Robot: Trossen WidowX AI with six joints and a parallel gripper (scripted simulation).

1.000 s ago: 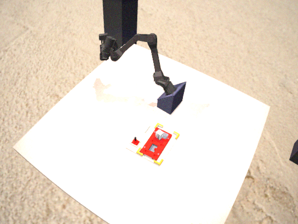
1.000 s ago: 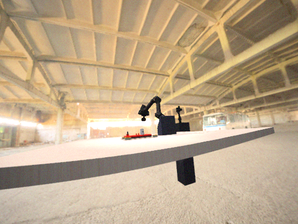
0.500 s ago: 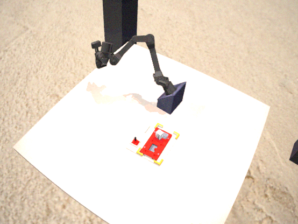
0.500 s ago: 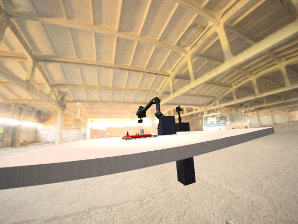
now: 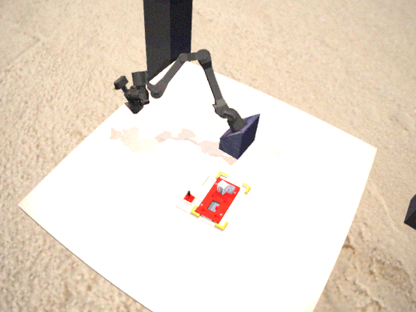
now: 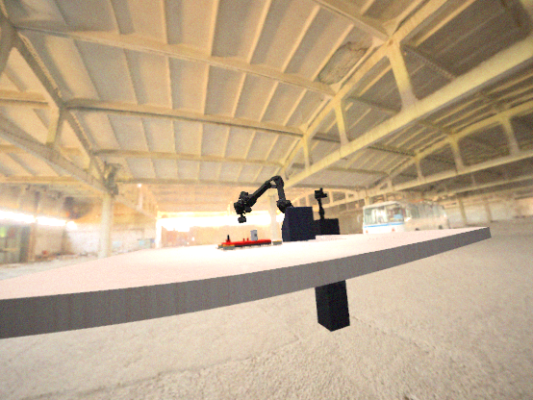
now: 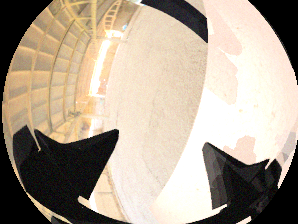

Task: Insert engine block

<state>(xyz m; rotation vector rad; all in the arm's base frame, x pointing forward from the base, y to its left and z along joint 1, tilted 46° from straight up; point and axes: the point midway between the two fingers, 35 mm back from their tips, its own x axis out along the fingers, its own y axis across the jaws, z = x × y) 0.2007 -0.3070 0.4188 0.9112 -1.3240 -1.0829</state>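
A grey block (image 5: 222, 187) (image 6: 254, 235), seemingly the engine block, stands upright on the far end of the red car body (image 5: 224, 199) (image 6: 262, 242). A greyer rounded part is beside it. Its slot, the rib and how deep it sits are too small to tell. A rectangular opening (image 5: 214, 205) shows grey in the near half of the body. My gripper (image 5: 136, 108) (image 6: 241, 219) (image 7: 163, 141) is open and empty, high up and far to the left of the body in the top view, touching nothing. The body is not visible in the wrist view.
Yellow corner brackets (image 5: 245, 187) surround the body. A small red piece with a black lever (image 5: 188, 196) sits on a pale holder to its left. The dark blue arm base (image 5: 240, 140) (image 6: 298, 224) stands behind the body. A dark pillar (image 5: 169, 34) rises beyond the table edge behind the arm.
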